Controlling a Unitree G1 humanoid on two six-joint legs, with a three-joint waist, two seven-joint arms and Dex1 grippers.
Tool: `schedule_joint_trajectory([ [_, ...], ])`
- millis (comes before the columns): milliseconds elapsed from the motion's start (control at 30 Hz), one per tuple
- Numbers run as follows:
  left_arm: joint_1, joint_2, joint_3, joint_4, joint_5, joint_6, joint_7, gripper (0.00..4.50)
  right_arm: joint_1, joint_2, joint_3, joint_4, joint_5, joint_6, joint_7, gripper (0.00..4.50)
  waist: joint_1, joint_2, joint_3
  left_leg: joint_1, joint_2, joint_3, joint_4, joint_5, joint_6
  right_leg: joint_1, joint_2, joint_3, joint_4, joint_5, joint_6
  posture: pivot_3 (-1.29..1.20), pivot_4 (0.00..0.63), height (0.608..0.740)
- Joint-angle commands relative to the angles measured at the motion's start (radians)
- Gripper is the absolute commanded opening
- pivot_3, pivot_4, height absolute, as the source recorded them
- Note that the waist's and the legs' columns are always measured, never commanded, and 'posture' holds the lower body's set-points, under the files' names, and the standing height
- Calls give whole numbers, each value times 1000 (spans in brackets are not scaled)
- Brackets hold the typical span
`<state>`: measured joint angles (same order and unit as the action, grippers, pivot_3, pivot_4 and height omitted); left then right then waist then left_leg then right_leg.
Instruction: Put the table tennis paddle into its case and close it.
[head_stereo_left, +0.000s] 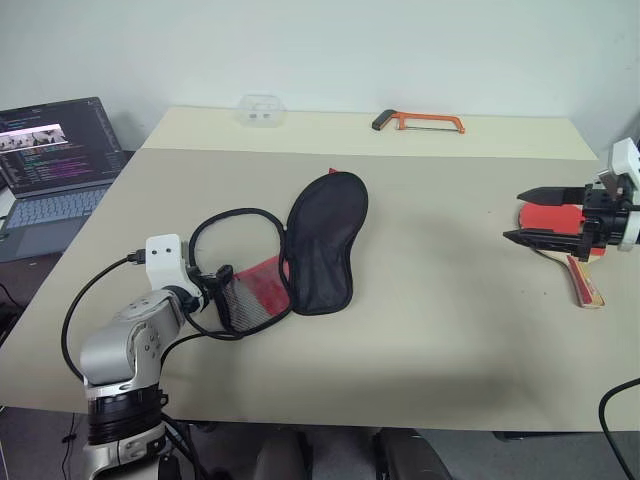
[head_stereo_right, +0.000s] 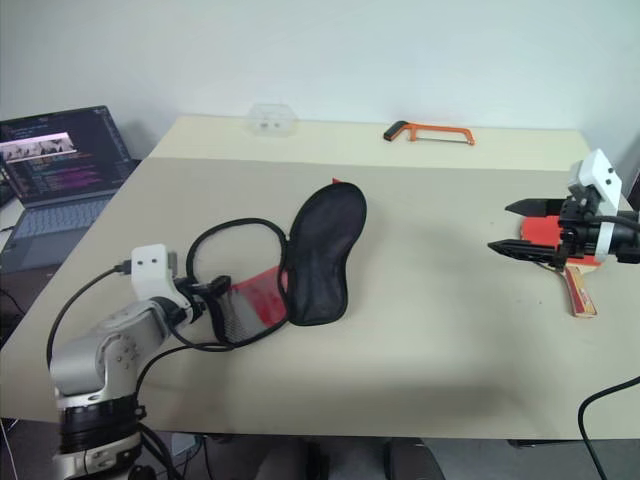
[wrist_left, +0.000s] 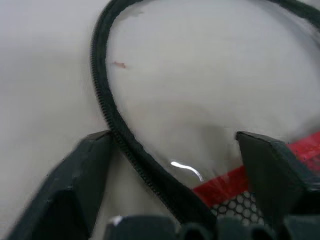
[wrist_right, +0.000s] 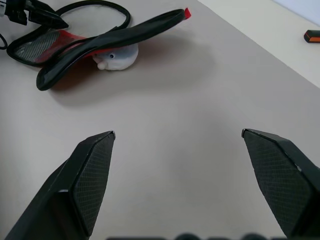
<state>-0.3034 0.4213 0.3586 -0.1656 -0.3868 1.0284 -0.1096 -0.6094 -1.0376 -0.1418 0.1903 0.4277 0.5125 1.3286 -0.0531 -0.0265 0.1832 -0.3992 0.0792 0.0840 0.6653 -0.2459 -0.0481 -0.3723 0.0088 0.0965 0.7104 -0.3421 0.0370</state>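
Two grippers are at work over the beige table (head_stereo_left: 440, 330), well apart from each other. The left gripper (head_stereo_left: 222, 281) sits low at the case (head_stereo_left: 322, 240), which lies unzipped with its black lid thrown open beside the red mesh panel; in the left wrist view its two fingers (wrist_left: 82, 170) stand apart with the zipper edge (wrist_left: 107, 110) of the case running between them, one pad just outside the piping and the other over the red and mesh side, not yet pinched on the fabric. The right gripper (head_stereo_left: 528, 215) hangs with its fingers spread wide and nothing between them, and the table tennis paddle (head_stereo_left: 575, 262) lies flat on the table just under and behind those fingertips, its striped handle pointing toward the near edge. The step in hand looks like steadying the open case, with the paddle not yet picked up. Next, the left fingers would need to close on the rim to hold the mouth open, while the right gripper must drop onto the paddle, probably at the handle, and carry it across to slide it in, head first. An orange hacksaw (head_stereo_left: 420, 121) lies far beyond both grippers.
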Motion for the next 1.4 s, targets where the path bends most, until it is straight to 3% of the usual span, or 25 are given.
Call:
schedule_joint_trajectory([
  [33, 14, -27, 5, -16, 25, 34, 53, 2831, -20, -4, -15, -23, 7, -13, -6, 4500, 1, 0, 0, 0, 0, 0, 0, 0, 0, 0, 0, 0, 0, 0, 0, 0, 150, 740],
  [200, 17, -65, 18, -34, 46, 42, 99, 951, -25, 1, -15, -21, 2, -18, -10, 4500, 4, 0, 0, 0, 0, 0, 0, 0, 0, 0, 0, 0, 0, 0, 0, 0, 150, 740],
  [300, 8, -76, 2, -33, 51, 34, 99, 51, -36, 6, -9, -18, -4, -21, -12, 4500, 5, 0, 0, 0, 0, 0, 0, 0, 0, 0, 0, 0, 0, 0, 0, 0, 150, 740],
  [567, -89, -152, -76, -122, 1, -58, 20, 51, -58, 14, 6, -28, -6, -19, 0, 4500, 23, -1, 0, 0, 0, -1, 0, 0, 0, 1, 0, -1, -1, 0, 0, 0, 150, 740],
  [933, -294, -273, -137, -1, 32, -206, 59, 51, -25, 23, -11, -107, 17, 9, -20, 4500, 20, -1, 1, -1, -2, 0, -2, 0, -1, 1, 1, 0, -7, 0, 0, 0, 150, 740],
  [1400, -349, -260, -71, 147, 119, -391, 179, 51, -24, 10, -18, -136, 31, 15, -32, 4500, 21, -1, 1, -2, -1, 0, -2, 0, -2, 1, 2, 0, -9, 1, 1, 0, 150, 740],
])
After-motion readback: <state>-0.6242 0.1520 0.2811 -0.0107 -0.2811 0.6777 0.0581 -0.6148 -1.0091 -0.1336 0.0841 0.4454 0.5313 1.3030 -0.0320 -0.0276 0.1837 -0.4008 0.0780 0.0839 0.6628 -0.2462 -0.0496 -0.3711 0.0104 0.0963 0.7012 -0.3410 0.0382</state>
